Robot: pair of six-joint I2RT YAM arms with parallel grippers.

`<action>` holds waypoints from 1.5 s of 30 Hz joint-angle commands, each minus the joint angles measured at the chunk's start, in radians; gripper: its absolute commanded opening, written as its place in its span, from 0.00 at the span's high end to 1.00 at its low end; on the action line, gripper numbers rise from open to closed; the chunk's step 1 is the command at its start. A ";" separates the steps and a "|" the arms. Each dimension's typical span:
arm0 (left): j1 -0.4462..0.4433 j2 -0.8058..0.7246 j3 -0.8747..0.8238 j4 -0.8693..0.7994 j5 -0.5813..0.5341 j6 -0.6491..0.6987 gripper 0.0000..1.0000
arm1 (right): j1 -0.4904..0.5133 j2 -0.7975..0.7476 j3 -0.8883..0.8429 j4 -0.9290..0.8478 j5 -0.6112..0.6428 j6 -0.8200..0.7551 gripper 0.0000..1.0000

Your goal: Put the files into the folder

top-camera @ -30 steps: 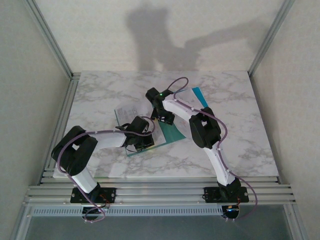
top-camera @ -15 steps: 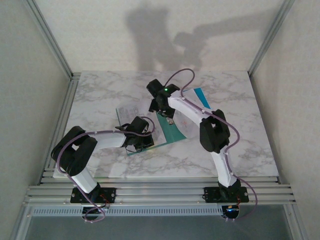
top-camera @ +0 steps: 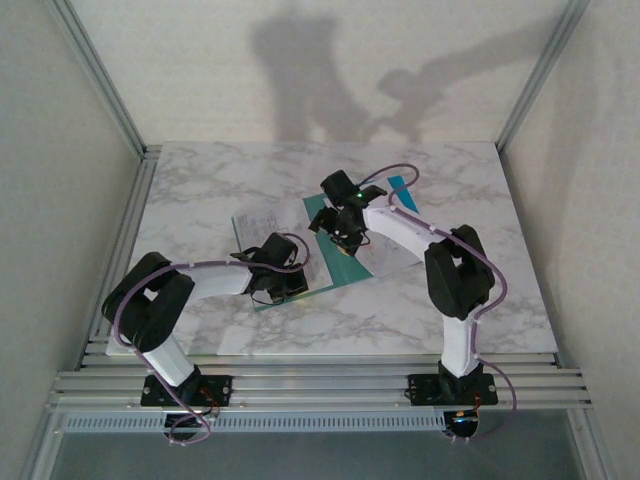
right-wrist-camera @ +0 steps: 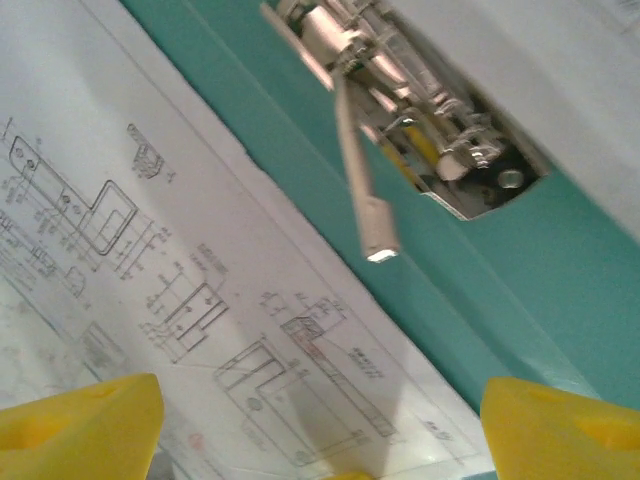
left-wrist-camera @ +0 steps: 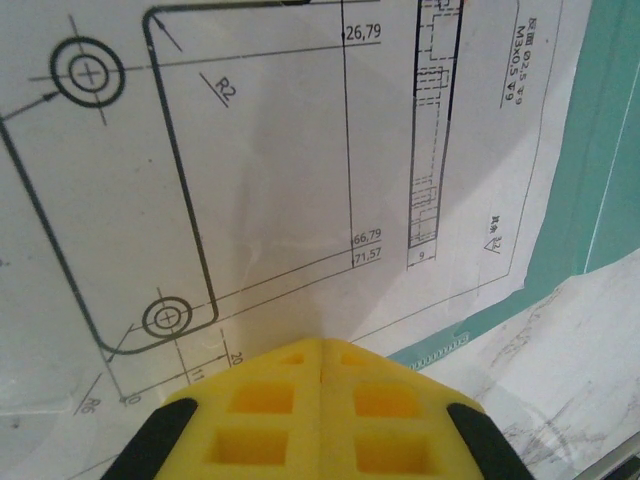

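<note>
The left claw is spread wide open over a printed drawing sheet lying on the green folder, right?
Not quite. The left claw is shut, its yellow fingers pressed together, as the left wrist view shows. It is indeed over a printed drawing sheet lying on the green folder.

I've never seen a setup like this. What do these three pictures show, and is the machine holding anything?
Two robot arms stand at the near edge of a marble table. The overhead picture shows the left arm and right arm. The other two come from cameras on their wrists, looking past yellow jaws. On the table lies an open teal folder with a metal clip, drawing sheets on it. The left jaws are shut over a sheet, the right jaws open; neither visibly holds anything.
</note>
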 commanded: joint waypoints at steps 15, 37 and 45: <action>0.033 -0.032 -0.016 -0.104 -0.049 0.026 1.00 | -0.059 0.371 0.513 -0.070 0.002 -0.171 0.22; 0.139 -0.050 -0.018 -0.145 -0.044 0.079 1.00 | -0.056 -0.037 -0.107 0.207 -0.120 0.025 0.16; 0.147 -0.056 -0.025 -0.151 -0.044 0.085 1.00 | -0.034 0.077 0.010 0.230 -0.172 0.083 0.16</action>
